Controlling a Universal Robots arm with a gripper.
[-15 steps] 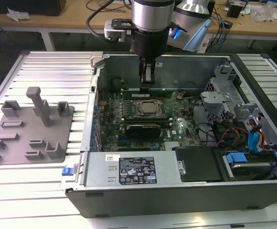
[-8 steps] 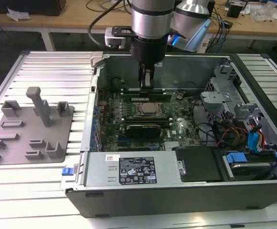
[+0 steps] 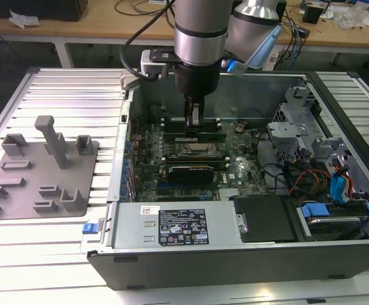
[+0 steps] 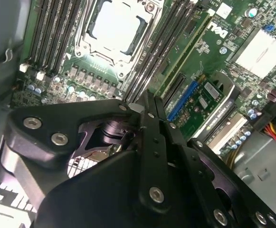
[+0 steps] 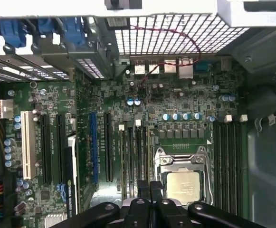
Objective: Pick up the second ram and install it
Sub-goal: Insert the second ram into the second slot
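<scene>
My gripper [image 3: 195, 126] hangs inside the open computer case, over the motherboard [image 3: 238, 170] next to the CPU socket [image 5: 181, 183]. Its two black fingers are shut on a thin green ram. In the second wrist view the gripper [image 4: 142, 102] is just above the row of black memory slots on the expansion-slot side of the socket. A long thin green ram [image 4: 187, 50] stands seated in the outermost slot of that row. I cannot tell whether it is the second ram. In the first wrist view the gripper [image 5: 149, 189] lies over the same slots.
A grey holder tray [image 3: 41, 171] with posts lies on the ribbed table at the exterior view's left. A power supply [image 3: 171, 225] fills the case's near side. Drive cages and cables [image 3: 317, 159] crowd the exterior view's right. Blue and white expansion slots [image 5: 28, 142] lie beyond the memory slots.
</scene>
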